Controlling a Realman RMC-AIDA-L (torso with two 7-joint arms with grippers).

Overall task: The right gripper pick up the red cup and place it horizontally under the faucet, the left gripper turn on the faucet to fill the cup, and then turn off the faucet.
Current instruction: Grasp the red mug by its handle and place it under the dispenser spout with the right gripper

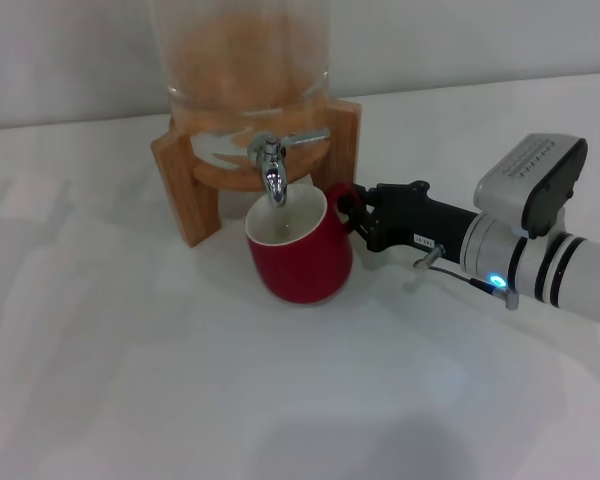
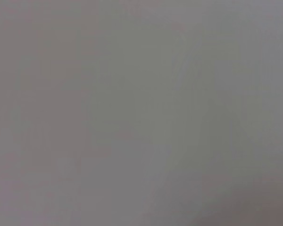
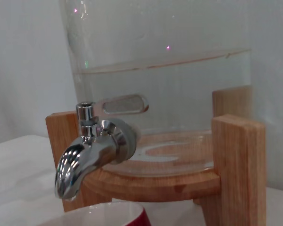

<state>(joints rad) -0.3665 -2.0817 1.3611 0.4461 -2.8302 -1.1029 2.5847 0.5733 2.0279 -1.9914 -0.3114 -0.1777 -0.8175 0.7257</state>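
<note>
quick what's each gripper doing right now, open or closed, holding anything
Right gripper: closed on the handle of the red cup, under the faucet.
Left gripper: not in view.

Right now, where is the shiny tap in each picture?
Head view: the faucet sits upper middle, its spout right above the red cup, which the right tool holds by the handle.
Left wrist view: not in it; only blank grey.
Right wrist view: the faucet is left of centre, spout pointing down.
Shared landmark: the wooden stand.

White table (image 1: pixel 130 380): red cup (image 1: pixel 300 255), wooden stand (image 1: pixel 185 190)
</note>
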